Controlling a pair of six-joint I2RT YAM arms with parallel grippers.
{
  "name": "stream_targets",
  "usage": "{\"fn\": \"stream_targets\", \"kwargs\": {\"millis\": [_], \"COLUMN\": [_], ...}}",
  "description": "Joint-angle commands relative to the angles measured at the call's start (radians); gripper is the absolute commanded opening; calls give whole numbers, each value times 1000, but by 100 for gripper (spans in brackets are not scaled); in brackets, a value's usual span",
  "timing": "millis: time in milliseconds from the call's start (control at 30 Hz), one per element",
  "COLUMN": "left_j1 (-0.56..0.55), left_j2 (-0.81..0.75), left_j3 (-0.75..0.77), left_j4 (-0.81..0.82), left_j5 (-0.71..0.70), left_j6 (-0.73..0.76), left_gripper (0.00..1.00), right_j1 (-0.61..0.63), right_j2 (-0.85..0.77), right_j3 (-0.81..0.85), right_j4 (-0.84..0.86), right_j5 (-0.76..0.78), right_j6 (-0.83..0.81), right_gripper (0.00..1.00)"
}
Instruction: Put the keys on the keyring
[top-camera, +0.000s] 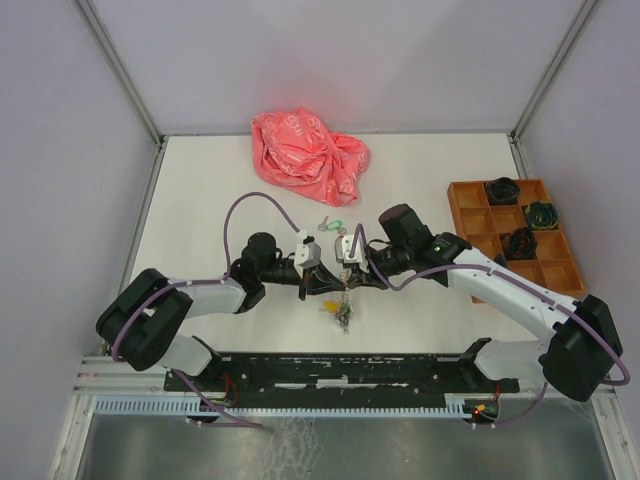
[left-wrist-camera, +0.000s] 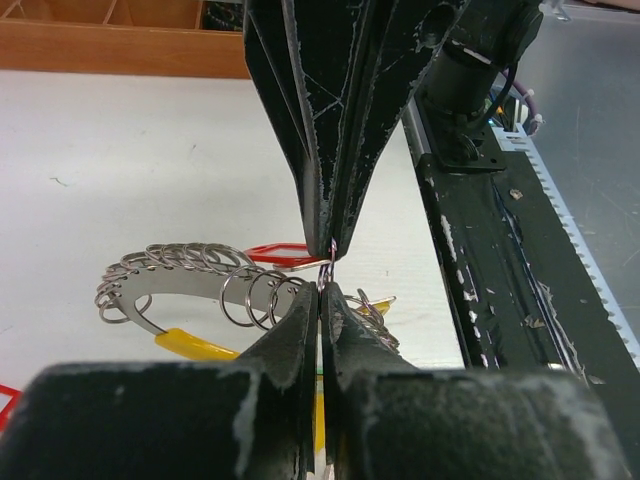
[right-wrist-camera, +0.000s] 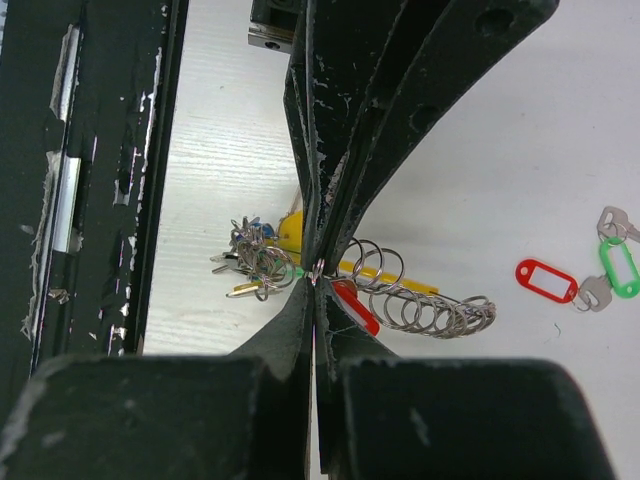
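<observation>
White table (top-camera: 210, 180) — pale lilac walls (top-camera: 350, 60)

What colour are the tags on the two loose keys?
A red tag and a green tag; right wrist view shows them best.

Even, bright light with faint shadows on the white table (top-camera: 200, 200); wrist views blur close up.

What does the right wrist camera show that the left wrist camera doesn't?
Only the right wrist view shows two loose keys, one red-tagged key and one green-tagged key, lying on the table apart from the bunch. Only the left wrist view shows the wooden tray at the table's far side. Both show the keyring with its row of small rings and a yellow tag, and both arms' jaws shut, tip to tip on its wire.
</observation>
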Motion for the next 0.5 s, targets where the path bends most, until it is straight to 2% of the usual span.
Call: {"fn": "stream_targets", "kwargs": {"millis": [0, 133, 467], "left_j1": [-5, -4, -4], "left_j2": [-33, -40, -67], "left_j3": [21, 13, -20], "left_j4": [9, 36, 149], "left_j5": [-15, -29, -93], "left_j6": [42, 9, -91], "left_gripper": [3, 3, 3], "right_j1": [6, 6, 9], "right_j2": [-54, -86, -119], "right_j3": [10, -28, -123], "right_j4": [7, -8, 85], "right_j5": [41, 87, 89], "right_j6": [-13, 3, 78], "right_gripper": [1, 1, 1]}}
